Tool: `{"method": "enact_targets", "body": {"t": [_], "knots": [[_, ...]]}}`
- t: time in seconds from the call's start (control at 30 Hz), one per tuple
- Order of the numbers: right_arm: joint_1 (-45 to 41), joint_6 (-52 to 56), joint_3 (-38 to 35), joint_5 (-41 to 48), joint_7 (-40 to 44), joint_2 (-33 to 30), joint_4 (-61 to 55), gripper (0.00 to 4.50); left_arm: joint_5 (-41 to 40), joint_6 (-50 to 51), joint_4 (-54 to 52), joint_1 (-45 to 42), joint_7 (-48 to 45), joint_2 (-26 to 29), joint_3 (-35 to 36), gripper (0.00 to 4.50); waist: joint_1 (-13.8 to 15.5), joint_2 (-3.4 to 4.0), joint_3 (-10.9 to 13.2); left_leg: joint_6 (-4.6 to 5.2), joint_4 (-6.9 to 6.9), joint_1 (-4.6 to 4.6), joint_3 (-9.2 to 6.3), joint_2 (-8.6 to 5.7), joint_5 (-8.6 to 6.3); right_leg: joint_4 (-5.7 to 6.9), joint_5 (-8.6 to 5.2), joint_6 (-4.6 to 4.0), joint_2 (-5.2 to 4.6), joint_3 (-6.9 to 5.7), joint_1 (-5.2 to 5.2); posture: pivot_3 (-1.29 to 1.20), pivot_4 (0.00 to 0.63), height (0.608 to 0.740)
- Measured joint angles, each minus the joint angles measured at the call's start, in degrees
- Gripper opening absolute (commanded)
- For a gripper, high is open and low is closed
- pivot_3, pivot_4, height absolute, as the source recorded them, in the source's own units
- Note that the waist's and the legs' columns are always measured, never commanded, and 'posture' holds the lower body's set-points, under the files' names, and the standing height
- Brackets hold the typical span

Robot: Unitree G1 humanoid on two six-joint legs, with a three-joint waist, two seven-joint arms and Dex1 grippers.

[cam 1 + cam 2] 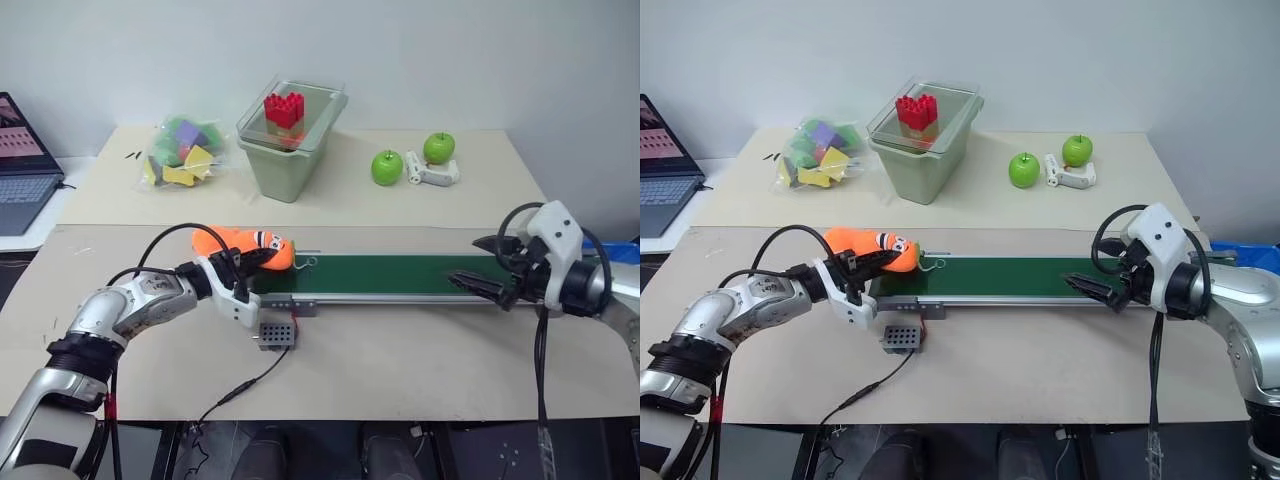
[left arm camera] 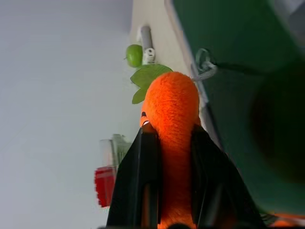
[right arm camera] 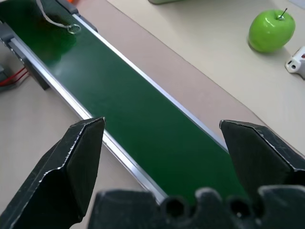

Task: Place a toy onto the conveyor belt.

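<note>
The task is standing about midway: the toy (image 1: 247, 246) is already picked up but not yet set down. The left tool (image 1: 250, 260) is gripping it, its two black fingers (image 2: 143, 181) clenching the orange body from both sides, and is holding it just over the left end of the conveyor belt (image 1: 390, 275). The toy's thin loop (image 1: 305, 263) is hanging over the belt's near end; whether the toy itself is touching the green band cannot be told. What is left, judging by this, is to lower the toy onto the belt, let go and draw the arm away.

The right tool (image 1: 1095, 287) is hovering at the belt's right end with its fingers spread wide, grasping nothing.

Nearest on the surface (image 1: 420, 360), a small grey control box (image 1: 275, 335) is lying just in front of the belt, with a dark cable running off the near edge. The surface is covered in beige sheets. Beyond the belt, two green apples (image 1: 387, 167) are sitting beside a small white gadget (image 1: 432, 174). To their left, a pale bin (image 1: 285, 145) is carrying a clear tray with a red block (image 1: 283, 110) in it, and further left a clear bag of coloured pieces (image 1: 183, 152) is lying. A laptop (image 1: 22, 165) is standing open at the far left, and a plain pale wall is closing the room behind.
</note>
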Motion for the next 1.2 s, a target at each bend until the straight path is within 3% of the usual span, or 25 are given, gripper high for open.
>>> {"method": "enact_targets", "body": {"t": [0.4,0.5,0.77,1.0,1.2], "knots": [[-1.0,0.2,-0.1,0.2,-0.8,-0.2,-0.3,4.5,4.6,-1.4,7.8,-1.1,8.4,-2.1,-5.1,0.68,0.0,0.0,0.0,-0.01,0.01,0.05,0.01,-0.01,0.01,0.19,0.0,0.0,0.0,0.01,0.03,0.0,0.15,0.74],[-1.1,0.4,-0.1,0.4,-1.3,-0.2,-0.7,4.5,5.2,-1.7,9.6,-2.2,9.8,-2.2,-6.1,1.44,0.0,0.0,0.0,-0.02,0.01,0.15,0.02,-0.01,0.01,0.2,0.0,0.0,-0.01,0.02,0.08,0.0,0.15,0.74],[-0.3,0.7,-1.0,1.6,-1.7,-0.2,-1.4,4.5,2.3,-3.2,11.1,-5.1,10.2,-2.8,-6.2,4.4,0.1,0.04,0.0,-0.03,0.02,0.28,0.03,-0.01,0.02,0.21,0.0,0.0,-0.02,0.05,0.15,0.0,0.15,0.74],[-0.2,0.7,-1.1,1.7,-2.4,-0.2,-1.3,4.5,-6.7,-3.8,2.2,-3.5,2.5,-1.8,-4.4,4.49,-0.1,0.04,0.0,-0.05,0.02,0.18,0.02,0.0,0.03,0.32,0.0,0.0,-0.01,0.06,0.06,0.0,0.15,0.74],[0.1,0.6,-1.2,1.6,-2.3,-0.2,-0.8,4.5,-18.8,-3.6,-2.1,0.1,-6.2,3.6,-1.0,4.49,-0.2,0.05,0.0,-0.05,0.02,0.22,0.03,0.01,0.03,0.3,0.0,0.0,0.0,0.07,0.08,0.0,0.15,0.74]]}}
